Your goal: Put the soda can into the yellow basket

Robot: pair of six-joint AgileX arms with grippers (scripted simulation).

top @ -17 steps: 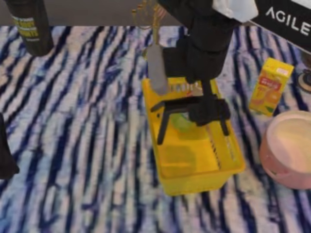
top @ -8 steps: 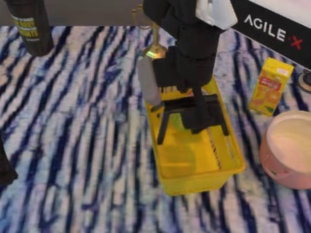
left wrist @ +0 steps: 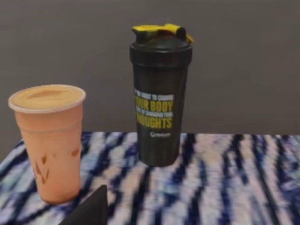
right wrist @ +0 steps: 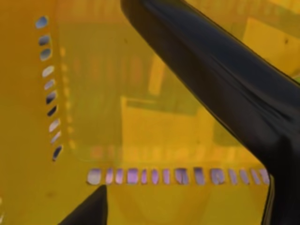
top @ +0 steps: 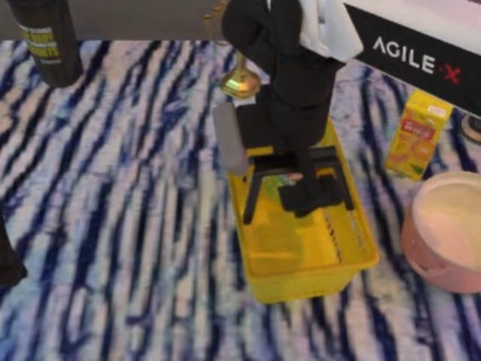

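Observation:
The yellow basket (top: 301,282) stands right of the table's middle, its black handle (top: 255,169) folded across the top. My right gripper (top: 310,197) reaches down inside it, under the handle. A small patch of the soda can (top: 284,180), green and red, shows in the basket just left of the gripper; the arm hides the rest of it. In the right wrist view one fingertip (right wrist: 93,208) hangs over the basket's slotted inner wall (right wrist: 28,140) with nothing between the fingers, and the handle (right wrist: 225,84) crosses in front. My left gripper (top: 6,263) is parked at the left edge.
A tall black shaker bottle (top: 45,37) stands at the back left with an orange cup (left wrist: 49,140) near it. A golden bell (top: 240,81) sits behind the basket. An orange juice carton (top: 419,134) and a round pink tub (top: 451,233) are at the right.
My right arm has swung left and its gripper has come slightly forward inside the basket. The can's red and green now show beside the gripper. The left arm has moved slightly.

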